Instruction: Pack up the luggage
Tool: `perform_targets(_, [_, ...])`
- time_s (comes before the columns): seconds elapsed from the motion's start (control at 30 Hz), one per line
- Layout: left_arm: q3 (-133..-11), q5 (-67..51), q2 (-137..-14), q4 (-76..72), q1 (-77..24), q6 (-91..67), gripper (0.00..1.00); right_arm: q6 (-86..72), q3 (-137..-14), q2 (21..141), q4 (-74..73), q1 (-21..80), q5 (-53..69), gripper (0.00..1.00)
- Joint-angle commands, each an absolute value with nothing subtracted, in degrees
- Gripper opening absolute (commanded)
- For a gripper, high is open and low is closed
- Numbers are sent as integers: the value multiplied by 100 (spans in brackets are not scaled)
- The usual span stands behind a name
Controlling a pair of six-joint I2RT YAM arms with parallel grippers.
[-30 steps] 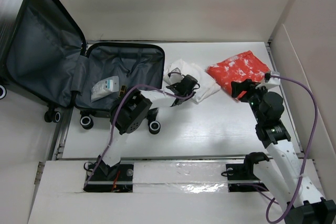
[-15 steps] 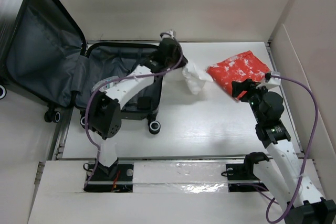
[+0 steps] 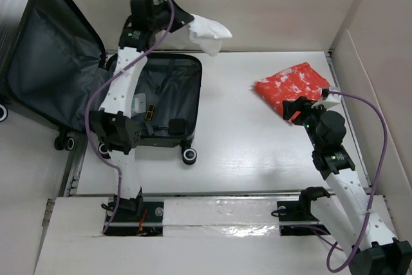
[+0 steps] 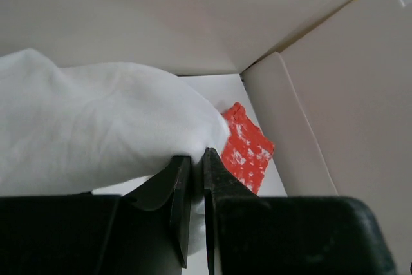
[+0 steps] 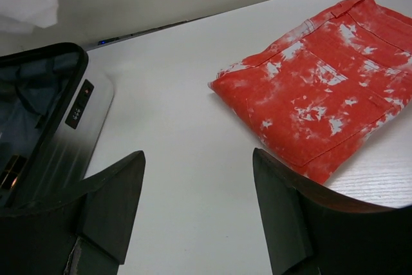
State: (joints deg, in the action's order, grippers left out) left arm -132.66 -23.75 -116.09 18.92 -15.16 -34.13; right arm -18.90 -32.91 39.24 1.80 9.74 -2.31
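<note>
Looking down from above, you see a white table (image 3: 257, 152) walled on three sides with pale board. The luggage (image 3: 174, 75) sits open at the table's left end: its base half lies flat with the grey lining up and black caster wheels on the near side, and its lid stands propped and leans out past the left edge. Your left arm (image 3: 119, 88) reaches up over the open base toward the back wall. Your right arm (image 3: 335, 159) stretches low across the right side. A folded red tie-dye garment (image 3: 293, 85), with a pocket showing, lies flat at far right, well apart from the luggage. A white garment (image 3: 206, 30) hangs in the air above the luggage's far rim. The left gripper (image 4: 192, 159) is pinched tight on that white fabric. The right gripper (image 5: 198, 159) has its jaws spread wide and holds nothing, just near of the red garment. A white packet (image 3: 136, 103) and a small black-and-gold object (image 3: 149, 113) lie inside the base.
</note>
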Motion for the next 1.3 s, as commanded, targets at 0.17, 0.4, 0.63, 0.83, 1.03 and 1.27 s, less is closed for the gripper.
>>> perform_targets(0.17, [-10303,-3384,-9822,444,-1,-3419,0,-1758,-3357,3876,501,976,-44,73])
perform_targets(0.4, [-5788,-2708,-8034,-1712,431,-3797,0,-1731,-3375,3841,475,1028,167,73])
perform_targets(0.63, [-3474,-2262,-6938,-2296,888,-4447,0,-1740,-3349,4112,545,1081,97,72])
perform_targets(0.83, [-2848,-1399,-5532,-1601,888,-4737,50,-1723,-3331,4342,571,1081,-193,36])
perform_targets(1.03, [-2996,-818,-4431,-1020,888,-4711,70,-1784,-3409,5156,615,1081,-852,61])
perform_targets(1.27, [-3515,-1219,-4402,-1790,238,-4965,56,-2564,-3867,6589,430,135,-1222,98])
